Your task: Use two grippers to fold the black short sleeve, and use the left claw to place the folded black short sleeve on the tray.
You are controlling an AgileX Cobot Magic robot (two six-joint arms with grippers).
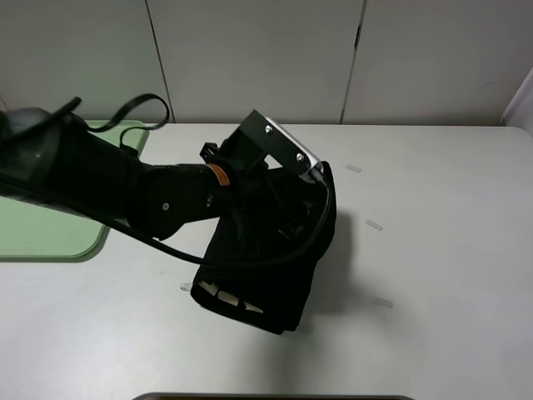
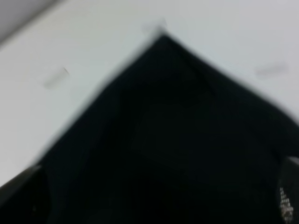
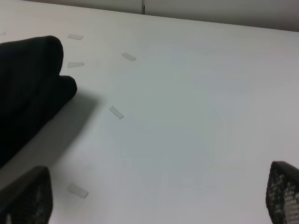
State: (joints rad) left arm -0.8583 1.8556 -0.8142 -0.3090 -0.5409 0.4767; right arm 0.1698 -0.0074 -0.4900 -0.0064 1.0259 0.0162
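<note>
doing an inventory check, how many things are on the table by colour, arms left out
black: 1, the folded short sleeve
pale green: 1, the tray
clear tape strips: 4 counted in the overhead view, e.g.
total: 6

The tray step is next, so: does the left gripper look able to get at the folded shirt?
Probably yes: the left gripper hangs directly over the folded black shirt, jaws open, nothing between them.
</note>
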